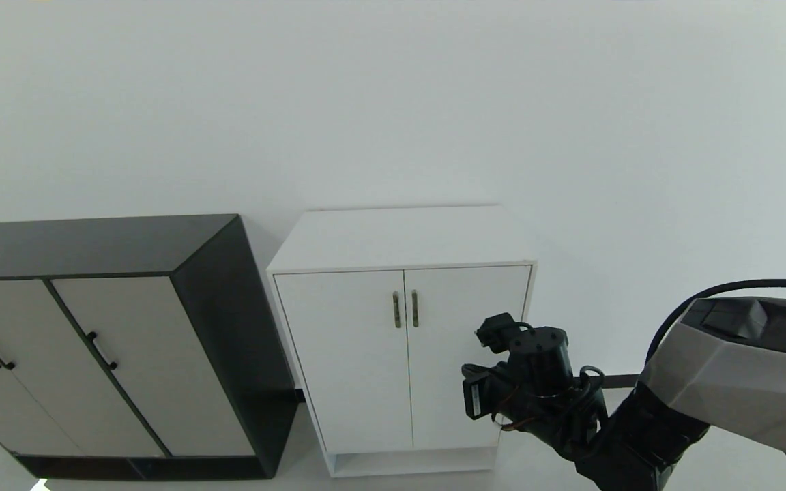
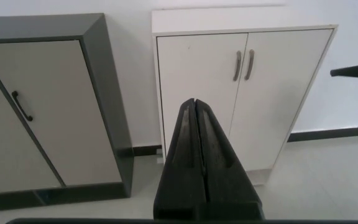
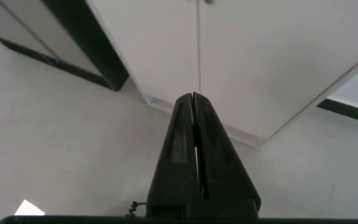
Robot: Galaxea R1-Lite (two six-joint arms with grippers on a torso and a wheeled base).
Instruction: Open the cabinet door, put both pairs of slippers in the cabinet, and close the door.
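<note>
Both pressed together: left end effector [image 2: 195, 103], right end effector [image 3: 194, 96]; white cabinet [image 1: 352, 354] closed.

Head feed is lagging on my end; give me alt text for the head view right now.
A white two-door cabinet stands against a white wall with both doors shut. The black right gripper sits low before its right-hand door. On the left stands a black-framed cabinet with pale grey doors, also shut.
</note>
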